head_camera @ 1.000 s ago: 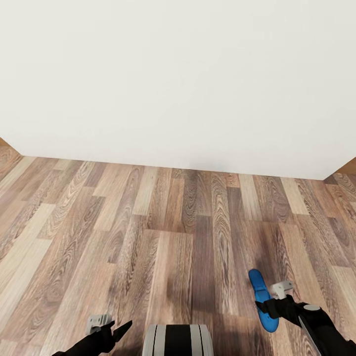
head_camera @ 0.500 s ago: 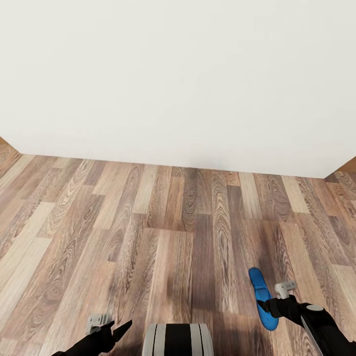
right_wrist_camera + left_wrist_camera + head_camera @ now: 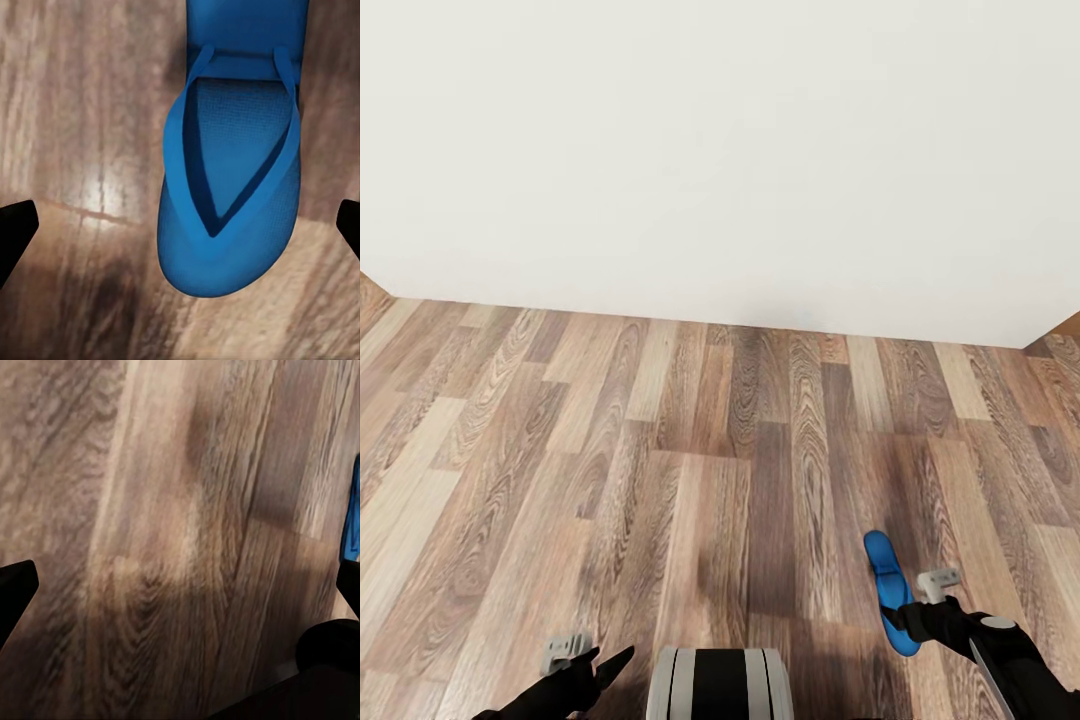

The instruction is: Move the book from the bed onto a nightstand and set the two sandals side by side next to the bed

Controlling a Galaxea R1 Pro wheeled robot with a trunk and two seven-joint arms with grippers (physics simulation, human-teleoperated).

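Note:
One bright blue sandal lies flat on the wood-plank floor at the lower right of the head view. My right gripper hovers just over its near end. In the right wrist view the sandal lies strap side up between the two wide-apart black fingertips, so this gripper is open and apart from it. My left gripper hangs open over bare floor at the lower left, holding nothing. A sliver of the blue sandal shows in the left wrist view. The bed, book and nightstands are out of view.
A plain white wall faces me and meets the floor across the picture's middle. Brown wood slivers show at both wall ends. My grey-and-black trunk sits at the bottom centre.
The whole head view has shifted: the wall's foot and the sandal sit slightly higher in the picture, so the camera moved. Both grippers keep their places and stay open.

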